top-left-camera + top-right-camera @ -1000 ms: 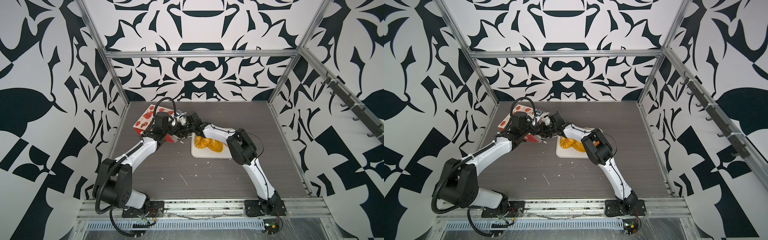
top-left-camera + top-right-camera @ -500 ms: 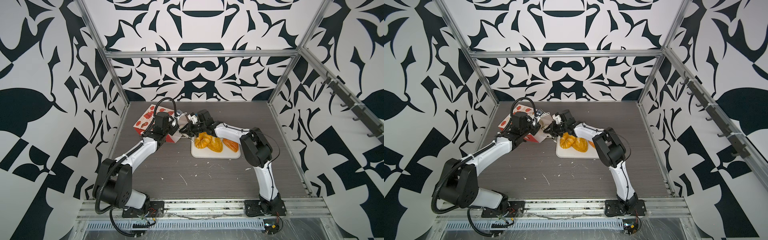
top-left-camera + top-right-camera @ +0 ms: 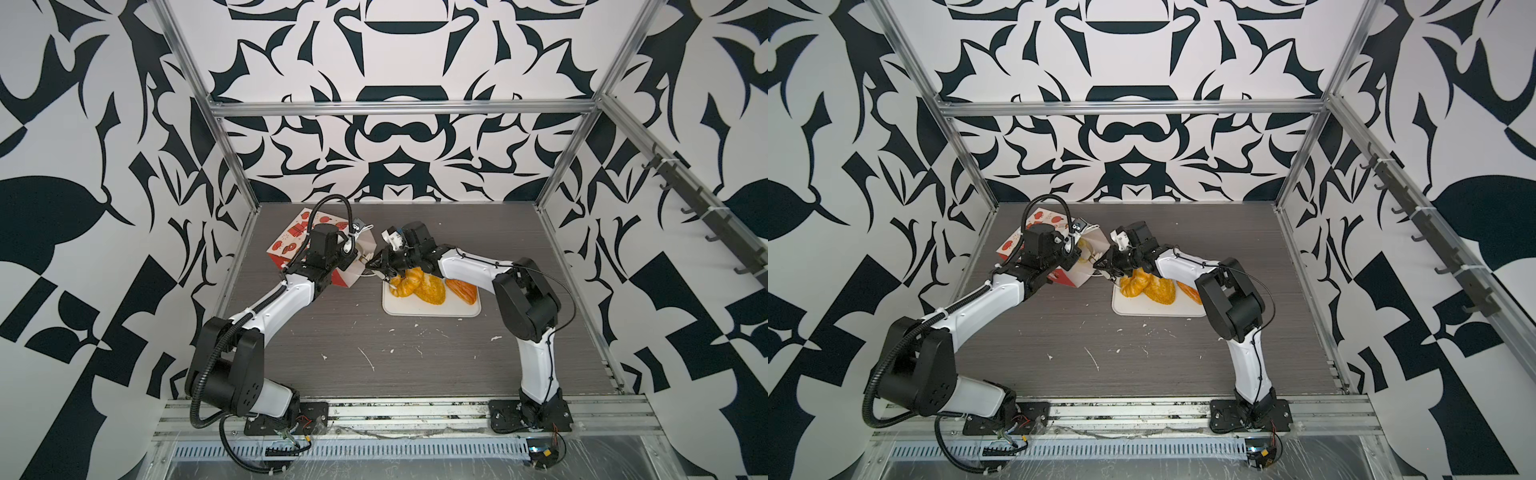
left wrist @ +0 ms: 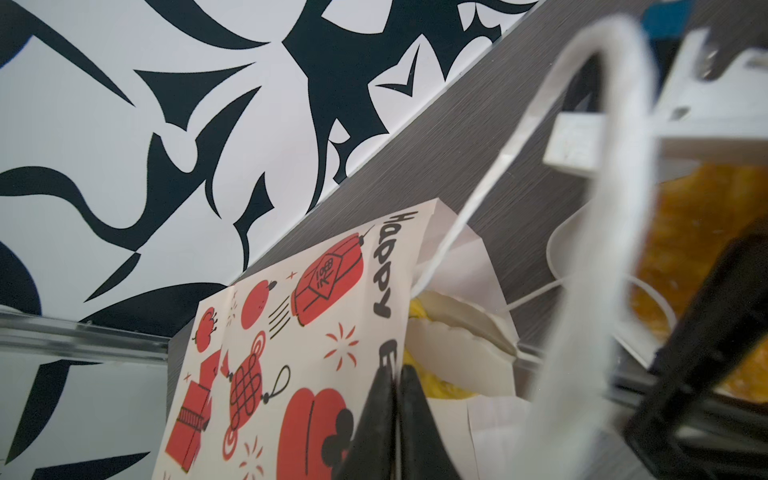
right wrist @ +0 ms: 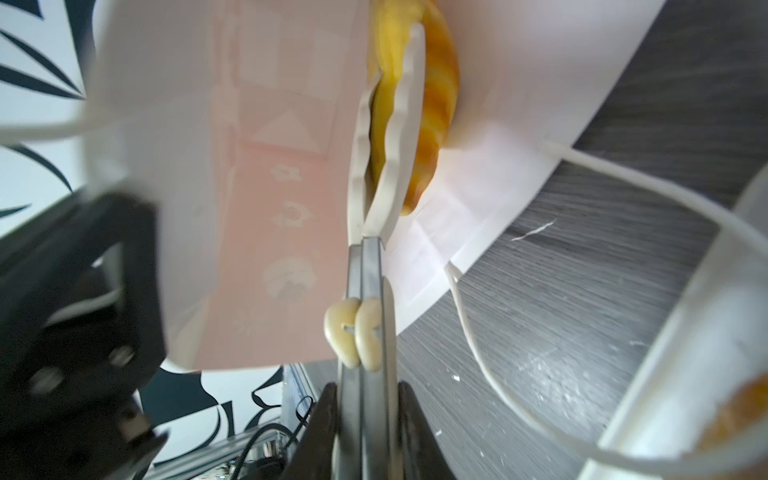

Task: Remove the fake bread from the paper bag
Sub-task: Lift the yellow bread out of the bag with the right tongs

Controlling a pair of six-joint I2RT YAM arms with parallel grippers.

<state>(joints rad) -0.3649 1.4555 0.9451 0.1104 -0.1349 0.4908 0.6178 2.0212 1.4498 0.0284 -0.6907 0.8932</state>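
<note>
While the paper bag (image 3: 291, 245) lies on its side at approx 10 o'clock on the table (image 3: 415, 365) in both top views, mouth facing 3 o'clock, the white tray (image 3: 432, 311) sits near ctr, just beside that mouth. On the tray: croissant (image 3: 405, 284) at 9 o'clock, flaky piece (image 3: 432, 291) mid, loaf (image 3: 461, 291) at 3 o'clock, packed in a row. The right gripper (image 3: 382, 270) reaches over the tray's 10 o'clock corner to the bag mouth.

Left wrist view: left gripper (image 4: 397, 374) is clenched on the bag's printed edge, by the "HAPPY" lettering. A white cord handle (image 4: 602, 208) loops close to the lens, blurred. A golden pastry (image 4: 436, 382) shows just inside the mouth.

Right wrist view: right gripper is clamped on metal tongs (image 5: 370, 270), w/ cream scalloped tips closed round the golden pastry. That pastry sits inside the bag, btwn its white walls, not yet out.
</note>
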